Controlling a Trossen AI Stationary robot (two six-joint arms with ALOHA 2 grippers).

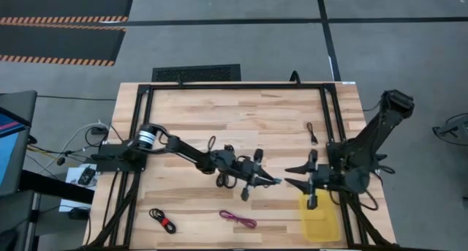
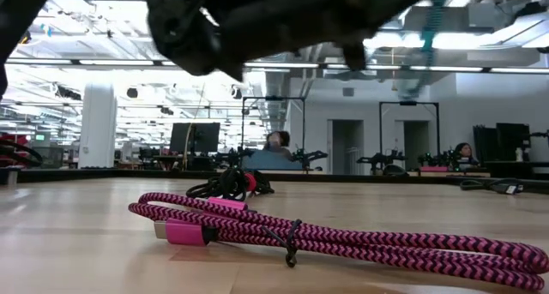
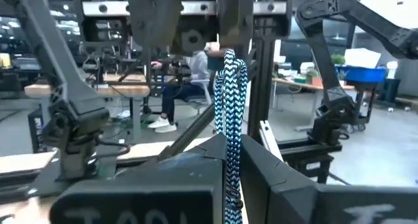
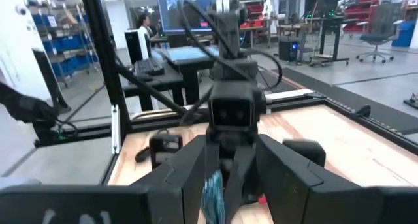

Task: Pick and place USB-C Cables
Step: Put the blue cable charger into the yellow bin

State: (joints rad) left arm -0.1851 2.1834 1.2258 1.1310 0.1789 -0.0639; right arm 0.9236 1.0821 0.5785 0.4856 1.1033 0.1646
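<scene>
My left gripper (image 1: 274,181) hovers over the table's middle, near its near side, and is shut on the teal cable bundle (image 3: 228,100). My right gripper (image 1: 287,175) faces it from the right, open. In the right wrist view its fingers stand on either side of the teal bundle (image 4: 212,188); I cannot tell whether they touch it. The magenta cable (image 1: 238,219) and the black-red cable (image 1: 162,219) lie flat near the near edge. A short black cable (image 1: 312,132) lies farther back on the right. My left gripper pinches the teal bundle's middle (image 3: 230,178) between its two fingers. They come about level, pointing toward the table's right, and lie across the bundle. The bundle is lifted clear of the table, and its folded strands (image 3: 228,74) stand out beyond the fingers.
The translucent yellow tray (image 1: 322,223) sits at the near right edge, just under the right arm. A black frame (image 1: 327,119) runs around the tabletop. The magenta cable (image 2: 343,238) fills the low view's foreground, with the black-red bundle (image 2: 232,184) behind it.
</scene>
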